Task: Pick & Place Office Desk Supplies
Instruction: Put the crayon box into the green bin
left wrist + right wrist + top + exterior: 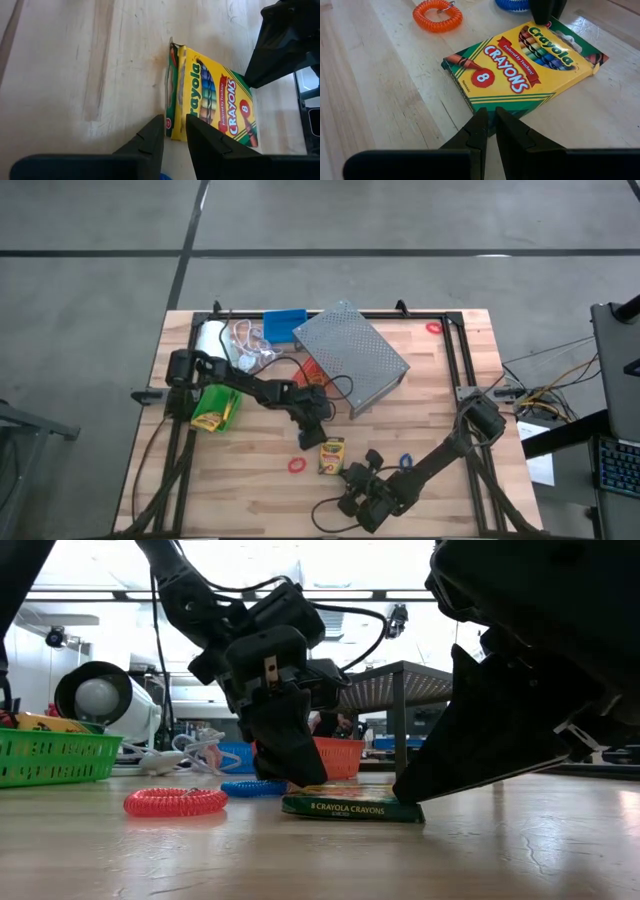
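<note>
Left end effector (175, 131) meets flat yellow-green crayon box (212, 102).

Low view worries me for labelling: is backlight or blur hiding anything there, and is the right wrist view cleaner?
Low view: bright ceiling lights leave the right gripper a near-black silhouette; the crayon box stays readable. Right wrist view: evenly lit, box print sharp, slight glare on the table.

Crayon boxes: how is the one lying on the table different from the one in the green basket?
The yellow-and-green cardboard crayon box on the table lies flat on bare wood; the second crayon box sits inside the green plastic bin. The table box lies between the left gripper and the right gripper, its printed front showing; the binned box is away from both and partly hidden. Both are yellow and green.
</note>
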{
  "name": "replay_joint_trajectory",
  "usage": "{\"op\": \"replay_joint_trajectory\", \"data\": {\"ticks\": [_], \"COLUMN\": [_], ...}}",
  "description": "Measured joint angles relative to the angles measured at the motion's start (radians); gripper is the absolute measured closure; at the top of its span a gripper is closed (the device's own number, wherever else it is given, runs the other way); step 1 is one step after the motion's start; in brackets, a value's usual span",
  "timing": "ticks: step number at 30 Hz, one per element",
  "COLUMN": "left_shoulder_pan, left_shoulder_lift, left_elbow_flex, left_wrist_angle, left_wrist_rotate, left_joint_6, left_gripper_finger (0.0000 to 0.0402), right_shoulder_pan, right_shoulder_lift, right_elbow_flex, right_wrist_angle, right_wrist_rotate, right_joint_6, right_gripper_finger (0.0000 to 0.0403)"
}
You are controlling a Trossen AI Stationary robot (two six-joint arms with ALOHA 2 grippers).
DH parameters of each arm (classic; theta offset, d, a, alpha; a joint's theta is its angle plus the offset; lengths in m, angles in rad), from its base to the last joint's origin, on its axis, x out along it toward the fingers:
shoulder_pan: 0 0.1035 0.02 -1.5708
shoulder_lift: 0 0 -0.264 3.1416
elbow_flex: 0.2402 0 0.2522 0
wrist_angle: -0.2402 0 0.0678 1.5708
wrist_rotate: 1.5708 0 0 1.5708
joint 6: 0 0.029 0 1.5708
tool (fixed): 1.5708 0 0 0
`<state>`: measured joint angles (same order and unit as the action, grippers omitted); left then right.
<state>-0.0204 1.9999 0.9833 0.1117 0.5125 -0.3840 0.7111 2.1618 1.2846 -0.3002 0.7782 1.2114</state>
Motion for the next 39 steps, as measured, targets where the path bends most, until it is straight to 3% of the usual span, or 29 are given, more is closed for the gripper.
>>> {"op": "replay_joint_trajectory", "data": {"ticks": [9, 19, 28, 39], "left_shoulder_pan": [-0.015, -0.016, -0.016, -0.016], "left_shoulder_lift": [0.001, 0.001, 0.002, 0.001], "left_elbow_flex": [0.000, 0.000, 0.000, 0.000], "left_wrist_angle": [0.004, 0.005, 0.007, 0.008], "left_wrist_rotate": [-0.012, -0.027, -0.028, -0.029], "left_joint_6": [0.029, 0.054, 0.063, 0.063], "left_gripper_finger": [0.0320, 0.0393, 0.0397, 0.0400], "right_shoulder_pan": [0.000, 0.000, 0.000, 0.053], "right_shoulder_lift": [0.000, 0.000, 0.000, 0.004], "right_elbow_flex": [0.000, 0.000, 0.000, -0.002], "right_wrist_angle": [0.000, 0.000, 0.001, 0.001], "right_wrist_rotate": [0.000, 0.000, 0.008, 0.209], "right_joint_6": [0.000, 0.000, 0.003, -0.001], "right_gripper_finger": [0.0371, 0.0371, 0.0371, 0.0371]}}
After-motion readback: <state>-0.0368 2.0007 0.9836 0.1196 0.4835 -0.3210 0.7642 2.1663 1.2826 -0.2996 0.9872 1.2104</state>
